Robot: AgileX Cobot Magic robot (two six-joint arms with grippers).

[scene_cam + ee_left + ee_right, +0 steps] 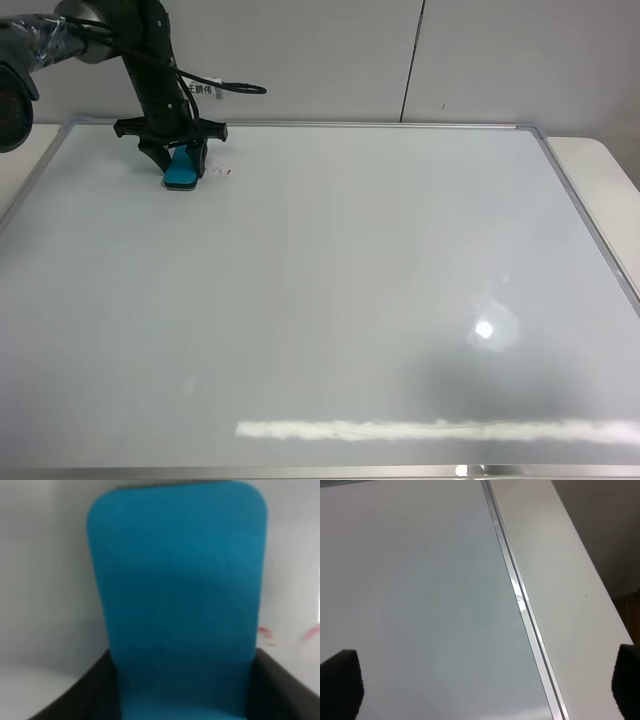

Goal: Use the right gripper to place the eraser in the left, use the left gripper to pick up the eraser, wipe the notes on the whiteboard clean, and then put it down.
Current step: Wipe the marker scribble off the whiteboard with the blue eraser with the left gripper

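Note:
The teal-blue eraser [183, 170] stands on the whiteboard [350, 300] near its far left corner, with my left gripper [178, 157] shut on it from above. Just right of the eraser lie the notes [229, 172], a few small red strokes. The left wrist view is filled by the eraser [177, 600], with black fingers [82, 695] on both sides and red strokes of the notes [264, 631] beside it. My right gripper [482, 690] is out of the exterior view. Its wrist view shows it wide open and empty above the whiteboard's [420, 580] right edge.
The board's silver frame [520, 600] runs along its right side, with a strip of white table [560, 580] beyond it. A grey wall [400, 50] stands behind the board. A black cable [235, 88] loops off the left arm.

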